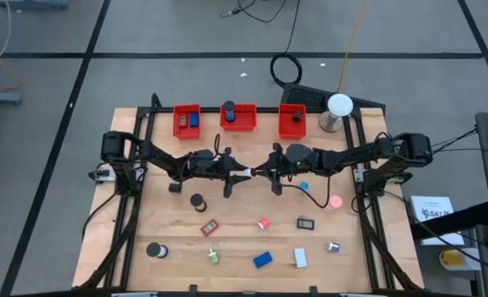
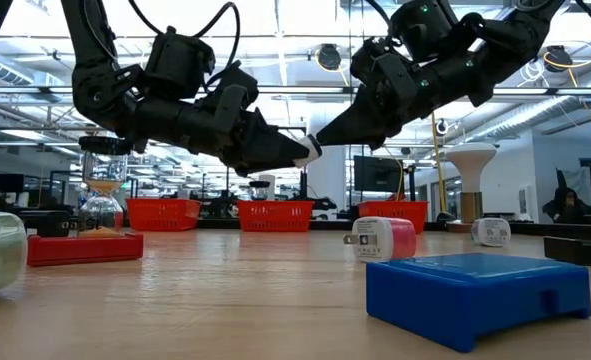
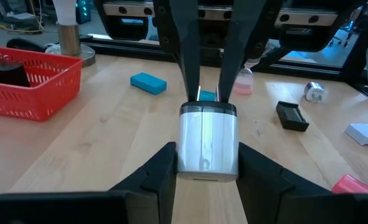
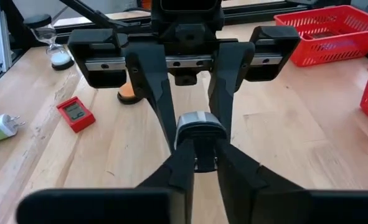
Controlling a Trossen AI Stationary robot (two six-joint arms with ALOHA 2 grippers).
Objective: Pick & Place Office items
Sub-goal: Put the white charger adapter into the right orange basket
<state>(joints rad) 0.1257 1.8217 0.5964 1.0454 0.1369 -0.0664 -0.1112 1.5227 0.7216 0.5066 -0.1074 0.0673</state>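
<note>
A small white cylindrical item with a grey end [image 3: 207, 146] hangs above the middle of the table [image 1: 245, 172], between both grippers. My left gripper [image 3: 207, 155] comes from the table's left and is shut on its white body. My right gripper [image 4: 200, 155] comes from the table's right and is shut on its grey end. In the low view the item [image 2: 308, 148] shows where the two sets of fingers meet. Other office items lie on the wood nearer the front: black-capped hourglasses [image 1: 198, 201], a red timer [image 1: 210, 227] and a blue block [image 1: 262, 260]. My left gripper pinches the item's white body [image 3: 184, 155] between its two fingers, one on each side. The fingers lie nearly level and come from the table's left. The item is lifted clear of the table, its grey end pointing to the right arm. My right gripper pinches the item's grey end [image 4: 199, 124] between its two fingertips. The fingers slant slightly down from the table's right and meet the left gripper head-on. My own fingers hide the exact place of contact.
Three red bins [image 1: 187, 120], [image 1: 238, 117], [image 1: 292, 122] stand along the far edge, with a white dome lamp [image 1: 339, 106] at the far right. A pink item [image 1: 335, 201], a black box [image 1: 306, 223] and a white block [image 1: 300, 258] lie on the right half.
</note>
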